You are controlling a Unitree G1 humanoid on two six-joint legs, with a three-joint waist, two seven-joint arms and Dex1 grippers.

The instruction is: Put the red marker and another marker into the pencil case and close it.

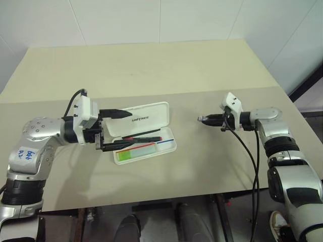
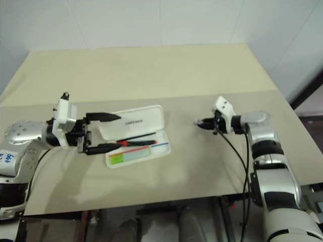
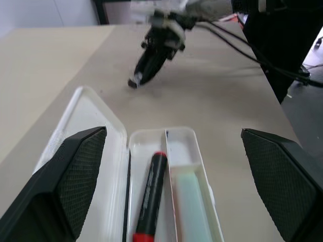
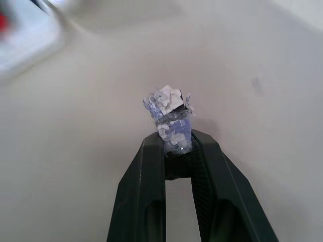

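Left eye view gives me the pencil case [image 1: 144,132] lying open on the beige table [image 1: 151,70], lid folded back away from me with its dark lettering showing, the tray toward the near edge. Inside the tray I see the red marker [image 1: 143,136] lying lengthwise along the hinge side, black body with red at the ends. Beside it, on the nearer side of a thin divider, sits another marker [image 1: 135,153], pale and greenish with a bright green end. Both lie fully within the tray walls.

My left gripper [image 1: 112,130] sits at the case's left end with its fingers spread wide, one finger over the lid and the other by the tray, nothing between them. From the left wrist view I look straight down the tray between the two black pads [image 3: 81,171].

My right gripper [image 1: 202,119] hovers above the table well to the right of the case, fingers pressed together. In the right wrist view a small crumpled whitish-blue scrap [image 4: 170,118] sits pinched at the tips; I cannot tell what it is.

Between the case and the right gripper the tabletop is bare. The case lies well in from the table's near edge.
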